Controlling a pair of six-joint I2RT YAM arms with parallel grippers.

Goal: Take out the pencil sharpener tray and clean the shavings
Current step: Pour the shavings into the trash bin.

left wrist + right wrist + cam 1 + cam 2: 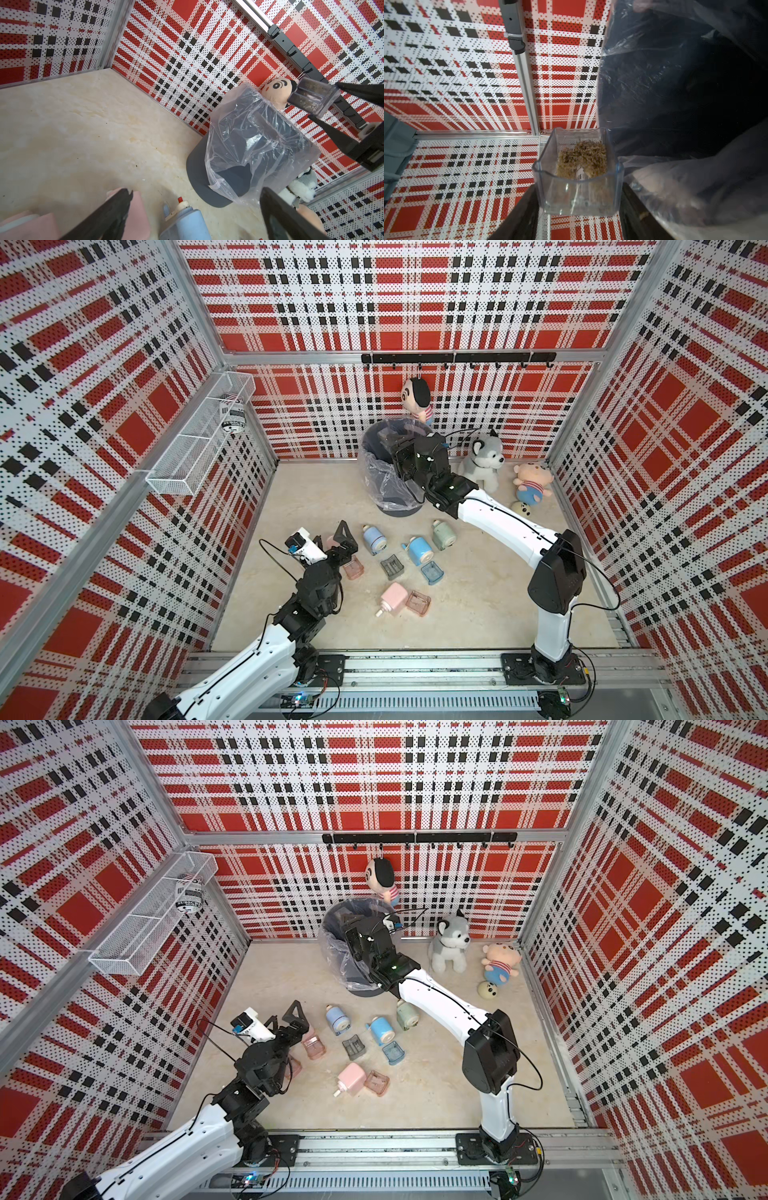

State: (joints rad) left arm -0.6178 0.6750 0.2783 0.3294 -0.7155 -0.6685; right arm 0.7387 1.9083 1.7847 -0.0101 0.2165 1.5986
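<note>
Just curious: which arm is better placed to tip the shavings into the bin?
Right: the right gripper holds the tray of shavings at the bin; the left gripper stands open, nearer the front.

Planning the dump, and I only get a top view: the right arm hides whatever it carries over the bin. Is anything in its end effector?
Observer: Yes. In the right wrist view the right end effector is shut on a clear tray.
Operator: Is the tray empty?
Observer: No, a brown clump of shavings lies inside it.
Operator: What about the left end effector?
Observer: Its wrist view shows the left end effector open with nothing gripped; a pink piece lies beside it.
</note>
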